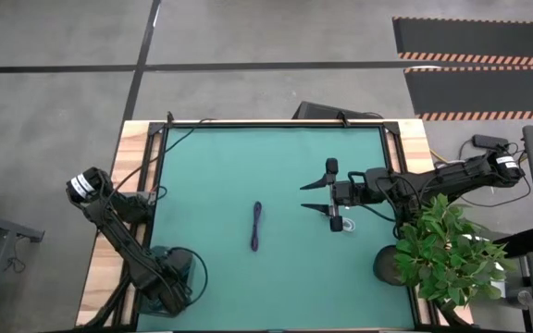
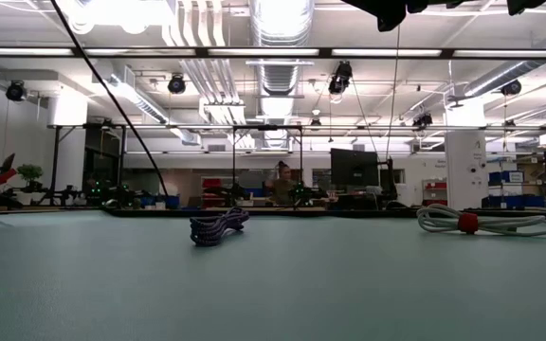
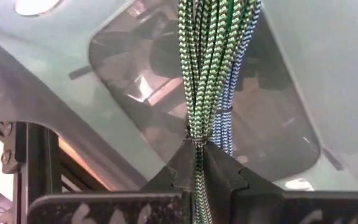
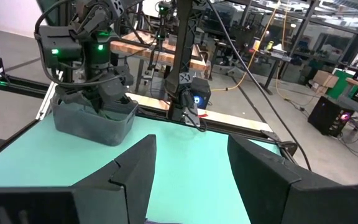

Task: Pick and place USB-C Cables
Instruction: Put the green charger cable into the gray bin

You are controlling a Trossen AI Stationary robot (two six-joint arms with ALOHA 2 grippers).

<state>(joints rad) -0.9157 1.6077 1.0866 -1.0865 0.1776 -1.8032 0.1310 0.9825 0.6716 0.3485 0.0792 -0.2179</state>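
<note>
On the teal-green mat of the bench [image 1: 229,157], the left gripper [image 3: 197,177] sits at the near left corner, lowered into a dark grey plastic bin [image 4: 95,121] that stands there. Its fingers are pressed together on a bundle of green-and-white and blue-and-white braided cables [image 3: 207,68], which hang past the fingertips into the bin's glossy inside. Holding them low over the bin suggests the cables are about to be let go where they belong rather than dropped from height. A dark purple braided cable bundle [image 1: 256,227] lies alone near the middle of the mat, stretched roughly from far to near, well apart from both arms; in the low view it shows as a small coiled heap [image 2: 219,225]. The right gripper [image 1: 327,195] hovers above the mat toward the right edge, its two dark fingers spread wide with nothing between them, pointed toward the centre, which reads as readiness to go for a cable. A white cable bundle with a red tie [image 2: 482,223] rests on the mat close to that gripper, probably its nearest pick. A green leafy potted plant [image 1: 447,250] stands at the near right corner, overhanging the right arm's side of the bench and worth clearing on any swing.
</note>
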